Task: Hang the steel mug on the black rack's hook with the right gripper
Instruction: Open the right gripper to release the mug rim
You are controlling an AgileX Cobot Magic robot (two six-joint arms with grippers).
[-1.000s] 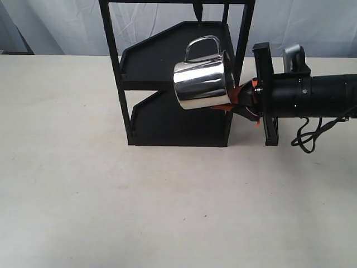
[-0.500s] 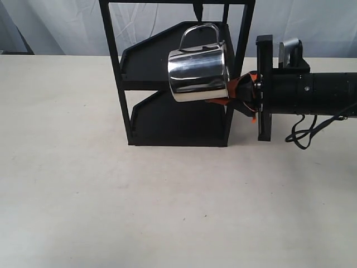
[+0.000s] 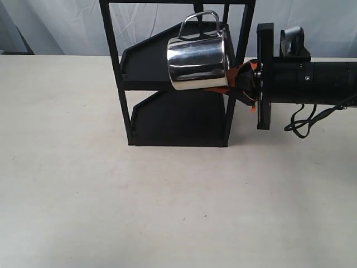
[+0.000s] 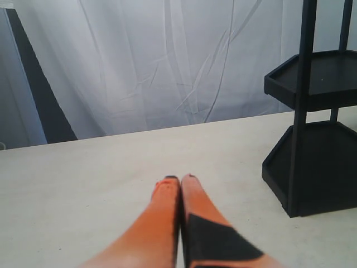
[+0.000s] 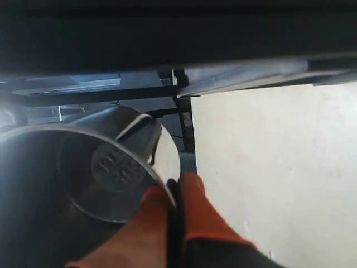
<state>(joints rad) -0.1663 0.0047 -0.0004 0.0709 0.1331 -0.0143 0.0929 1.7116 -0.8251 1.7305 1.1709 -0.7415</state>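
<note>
steel mug (image 3: 197,61), mirror finish, is held in the air in front of the black rack (image 3: 175,72), level with its upper shelf. the mug's thin looped handle (image 3: 199,21) points up, just under the rack's top bar. a short dark hook (image 3: 198,8) hangs from that bar; whether the loop touches it cannot be told from the exterior view.

right gripper (image 3: 237,89) comes in from the right of the exterior view, roughly level, its orange-red fingers clamped on the mug's rim at the side nearest the arm. the right wrist view looks into the mug's mouth (image 5: 83,173), rim pinched between the pads. the mug lies left of the claw; its long axis runs roughly sideways, slightly tilted.

key relation: handle loop sits at about hook height. judgement: the next move needs the loop threaded over the hook tip before release; a misaligned loop could drop the mug.

left gripper (image 4: 179,180) is well apart from the rack, fingers together with nothing between them, well above the table.

table (image 3: 167,201) is pale, matte and bare in front. white wrinkled curtain (image 4: 167,61) behind.
</note>
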